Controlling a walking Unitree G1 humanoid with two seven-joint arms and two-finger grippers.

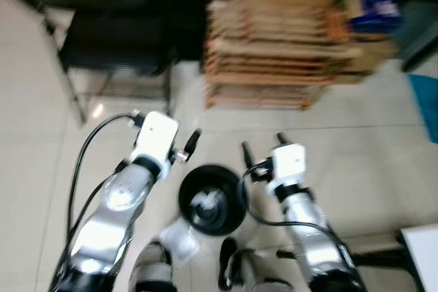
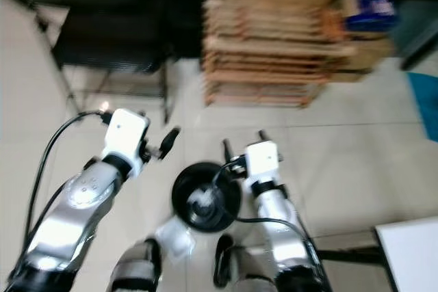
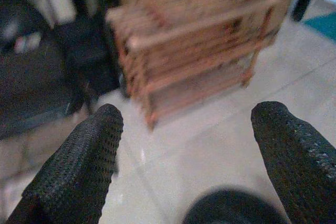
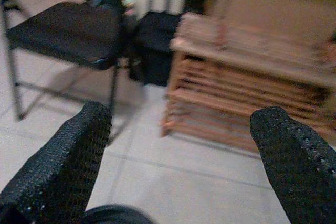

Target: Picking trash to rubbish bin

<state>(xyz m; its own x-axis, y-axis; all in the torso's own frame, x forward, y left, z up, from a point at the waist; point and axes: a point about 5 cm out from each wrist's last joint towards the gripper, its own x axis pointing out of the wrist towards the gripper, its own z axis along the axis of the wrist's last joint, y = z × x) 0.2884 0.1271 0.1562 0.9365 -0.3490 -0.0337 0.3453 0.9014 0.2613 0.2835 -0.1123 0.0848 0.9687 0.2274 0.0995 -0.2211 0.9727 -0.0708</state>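
Observation:
A round black bin (image 1: 184, 195) stands on the pale tiled floor between my two arms, with something whitish (image 1: 205, 203) lying inside it. A crumpled clear-white wrapper (image 1: 179, 239) lies on the floor just beside the bin, by my left foot. My left gripper (image 1: 186, 146) hangs over the bin's far left side, open with nothing between its fingers (image 3: 79, 166). To the bin's far right is my right gripper (image 1: 263, 147), also open and empty, its fingers (image 4: 63, 161) spread wide. All views are blurred.
A stacked wooden rack (image 1: 274, 52) with cardboard behind it stands ahead. A black metal-framed chair (image 1: 113, 46) is at the far left. A white panel (image 1: 424, 251) sits at the lower right and a teal object (image 1: 426, 104) at the right edge.

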